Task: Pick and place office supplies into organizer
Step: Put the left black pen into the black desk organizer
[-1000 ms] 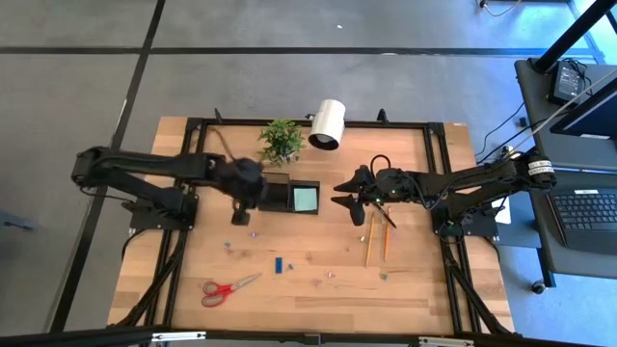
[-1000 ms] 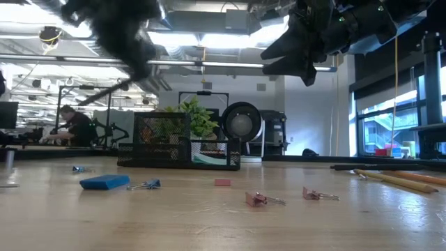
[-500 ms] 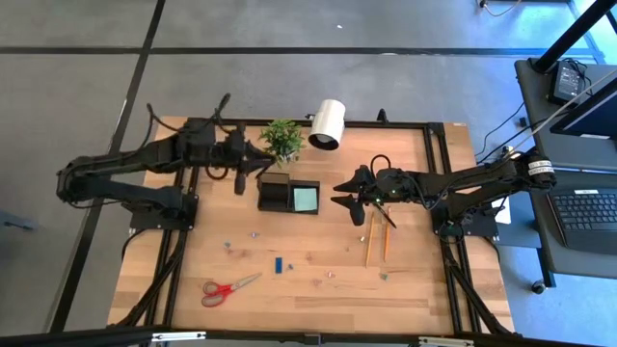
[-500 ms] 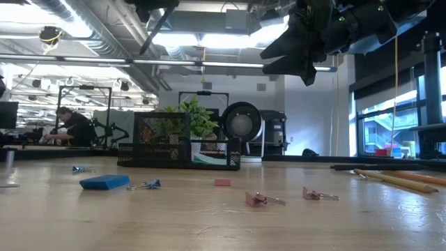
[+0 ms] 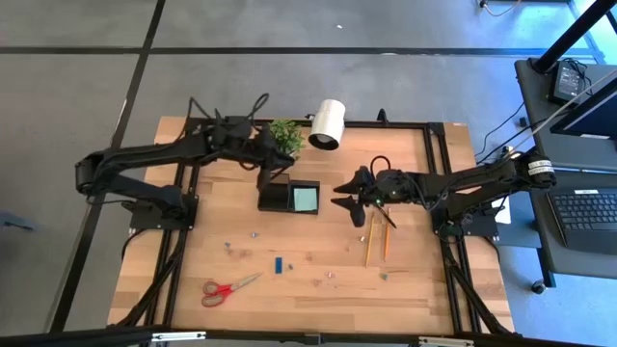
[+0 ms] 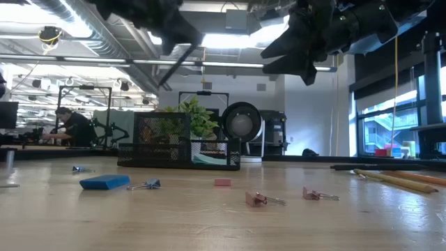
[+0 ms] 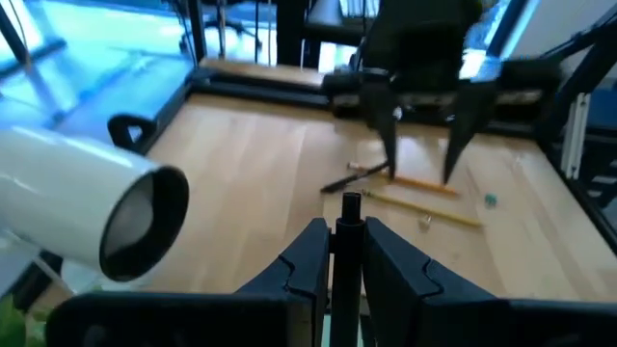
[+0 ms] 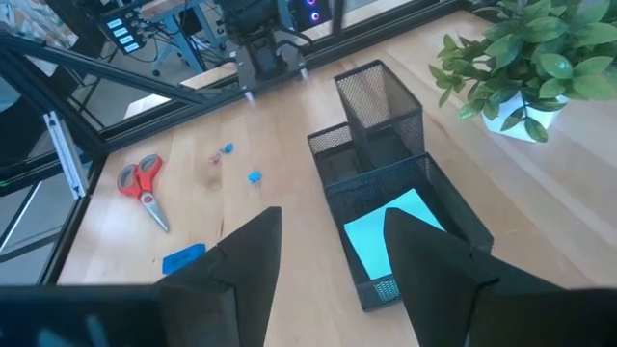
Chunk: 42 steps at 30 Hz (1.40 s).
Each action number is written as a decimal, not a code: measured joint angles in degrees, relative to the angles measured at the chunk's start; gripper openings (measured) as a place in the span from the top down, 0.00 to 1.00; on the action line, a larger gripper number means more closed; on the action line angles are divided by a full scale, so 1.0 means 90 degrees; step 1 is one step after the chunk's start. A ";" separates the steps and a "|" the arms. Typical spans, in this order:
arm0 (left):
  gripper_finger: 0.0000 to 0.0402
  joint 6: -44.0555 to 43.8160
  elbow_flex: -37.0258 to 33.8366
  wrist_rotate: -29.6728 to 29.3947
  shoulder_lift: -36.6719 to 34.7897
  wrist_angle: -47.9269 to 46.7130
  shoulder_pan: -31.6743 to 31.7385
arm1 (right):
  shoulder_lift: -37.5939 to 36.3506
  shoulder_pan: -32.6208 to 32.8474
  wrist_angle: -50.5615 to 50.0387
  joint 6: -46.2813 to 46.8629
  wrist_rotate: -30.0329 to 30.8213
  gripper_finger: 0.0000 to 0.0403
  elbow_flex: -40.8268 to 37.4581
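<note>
My left gripper [image 5: 271, 162] hangs high over the far left corner of the black organizer [image 5: 288, 196], beside the plant, and is shut on a dark pen [image 6: 176, 66]. A teal note pad [image 5: 306, 198] lies in the organizer's right compartment. To the organizer's right my right gripper [image 5: 347, 199] hovers open with nothing between its fingers. Two pencils [image 5: 376, 238] and another dark pen [image 7: 342, 183] lie on the table below it. Red scissors [image 5: 228, 287], a blue piece [image 5: 278, 263] and small clips [image 6: 256, 199] lie on the near half. My left gripper pinches the dark pen between its two fingers [image 7: 310, 253]. One end of the pen [image 7: 349, 204] sticks out past the fingertips. The fingers come from the table's left, slanting a little downward. The pen is lifted clear and slants down above the organizer.
A green potted plant [image 5: 281, 140] and a white cylindrical lamp [image 5: 329, 123] stand at the far edge, close to my left gripper. The black frame [image 5: 439, 154] runs along the table's sides. Bare wood lies between the organizer and the scissors.
My left gripper has gone up, toward the far edge and then toward the table's right, from the organizer's near left to a spot beside the plant. It has tipped from pointing down to nearly level. The pen has travelled with it, clear of the table.
</note>
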 joint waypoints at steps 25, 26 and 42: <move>0.88 -0.0901 -0.2207 0.0456 0.0186 0.3098 0.0744 | 0.0000 0.0145 -0.0046 0.0000 0.0002 0.53 0.0000; 0.87 -0.0888 -0.2286 0.0360 0.0186 0.3147 0.0744 | 0.0000 0.0145 -0.0046 0.0000 0.0002 0.53 0.0000; 0.87 -0.0618 -0.3025 0.0161 0.0191 0.3613 0.0601 | 0.0000 0.0145 -0.0036 0.0000 0.0005 0.53 0.0000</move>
